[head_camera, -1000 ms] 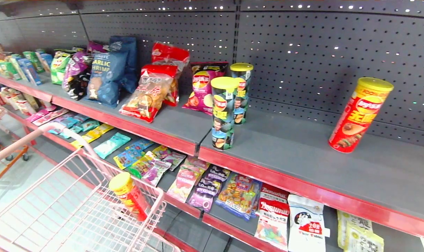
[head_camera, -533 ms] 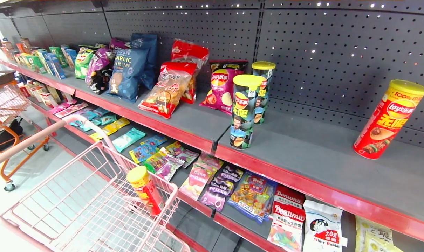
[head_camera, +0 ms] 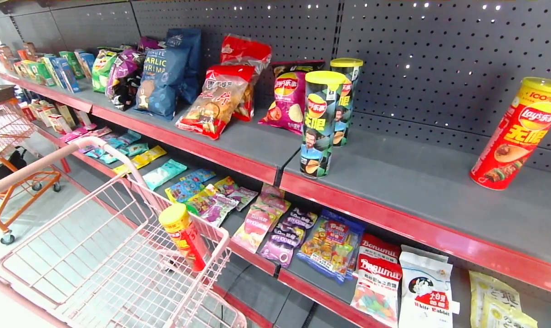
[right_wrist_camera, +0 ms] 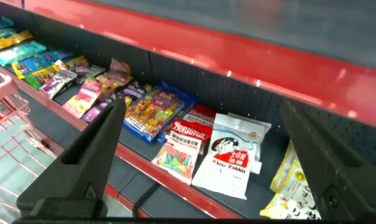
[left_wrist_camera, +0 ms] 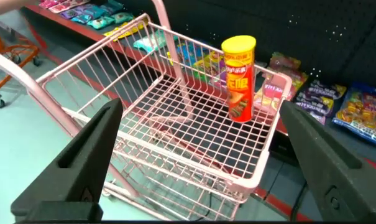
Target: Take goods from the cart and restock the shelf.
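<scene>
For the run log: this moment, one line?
left gripper open over pink wire cart | red yellow-lidded tube upright inside | right gripper open

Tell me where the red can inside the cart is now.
In the head view, lower left, the red can stands upright in the pink cart, in its corner nearest the lower shelf with the candy bags.

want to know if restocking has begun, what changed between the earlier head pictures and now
Only the head camera swung slightly left and down, shifting the whole picture; the goods did not move, and nothing was taken hold of or let go. The cart can stands in the same corner of the pink cart; the front dark can, rear dark can and shelf red can keep their places on the shelf.
</scene>
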